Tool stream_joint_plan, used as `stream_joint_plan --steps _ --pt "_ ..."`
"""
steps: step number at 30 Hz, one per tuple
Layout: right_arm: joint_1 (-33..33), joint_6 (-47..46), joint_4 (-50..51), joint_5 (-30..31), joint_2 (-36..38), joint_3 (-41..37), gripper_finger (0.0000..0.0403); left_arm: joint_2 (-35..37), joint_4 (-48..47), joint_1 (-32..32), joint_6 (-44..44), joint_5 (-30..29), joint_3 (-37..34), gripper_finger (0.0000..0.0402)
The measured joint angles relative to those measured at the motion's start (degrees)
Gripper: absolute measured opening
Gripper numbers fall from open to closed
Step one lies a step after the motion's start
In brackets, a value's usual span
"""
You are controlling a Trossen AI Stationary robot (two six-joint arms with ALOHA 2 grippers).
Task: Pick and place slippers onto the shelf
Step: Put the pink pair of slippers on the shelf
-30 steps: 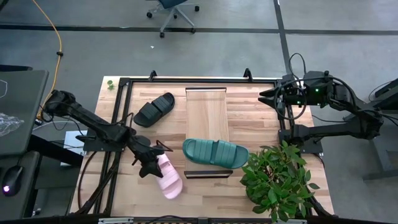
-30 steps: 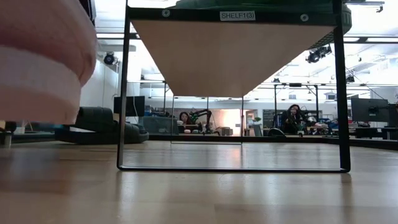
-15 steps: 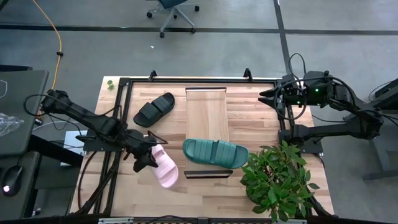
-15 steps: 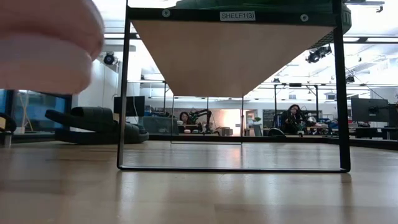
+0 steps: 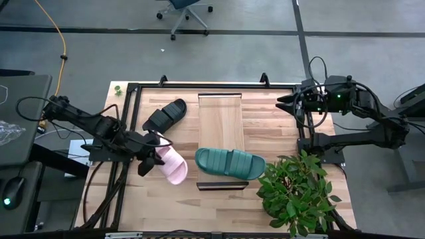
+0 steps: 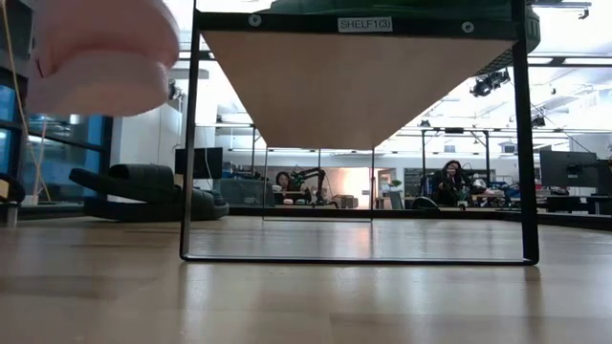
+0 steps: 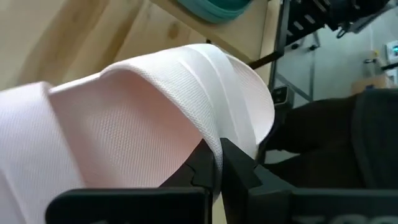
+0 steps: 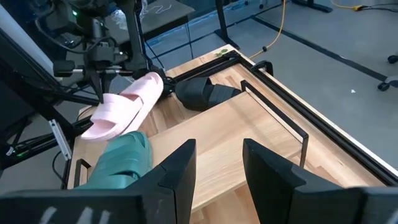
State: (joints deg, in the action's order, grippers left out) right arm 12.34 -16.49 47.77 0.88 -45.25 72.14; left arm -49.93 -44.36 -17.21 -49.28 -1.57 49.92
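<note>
My left gripper (image 5: 151, 158) is shut on the pale pink slipper (image 5: 170, 164), which hangs above the table left of the shelf (image 5: 221, 123). In the low view the pink slipper (image 6: 96, 48) floats well above the tabletop. The teal slipper (image 5: 230, 162) lies sole-down across the shelf's near end. The black slipper (image 5: 165, 116) rests on the table to the left of the shelf's far end. My right gripper (image 8: 214, 165) is open and waits over the table's far right corner. My left gripper pinches the pink slipper's side edge (image 7: 208, 127) between its two fingers (image 7: 202, 163). In the right wrist view the fingers (image 8: 99, 84) come down on it from above. The slipper is lifted clear and tilted, its long body reaching toward the shelf.
A potted plant (image 5: 295, 189) fills the table's near right corner beside the shelf. Dark frame rails (image 5: 126, 119) run along the table's edges. Bare tabletop (image 5: 272, 129) lies right of the shelf. People sit in the room beyond the table (image 6: 283, 180).
My left gripper has risen and moved toward the table's far edge, carrying the pink slipper with it. The slipper has climbed higher above the table and shifted from near the near edge to beside the shelf's near half. The right arm has kept still.
</note>
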Motion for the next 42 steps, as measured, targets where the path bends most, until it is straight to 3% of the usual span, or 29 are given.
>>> stream_joint_plan --steps 12,19,34,42 --pt "0.0 -0.2 0.0 0.0 0.0 0.0 0.0123 0.2 -6.1 0.2 0.8 -10.6 4.6 0.0" --pt "0.0 -0.6 0.0 0.0 0.0 0.0 0.0123 0.2 -6.7 6.6 4.0 -12.1 6.3 0.0" --pt "0.0 -1.3 0.0 0.5 0.0 0.0 0.0123 -0.5 4.3 23.8 17.6 -9.1 6.4 0.0" --pt "0.0 -1.1 0.0 1.9 0.0 0.0 0.0123 -6.7 11.5 30.6 24.0 -1.9 6.4 0.0"
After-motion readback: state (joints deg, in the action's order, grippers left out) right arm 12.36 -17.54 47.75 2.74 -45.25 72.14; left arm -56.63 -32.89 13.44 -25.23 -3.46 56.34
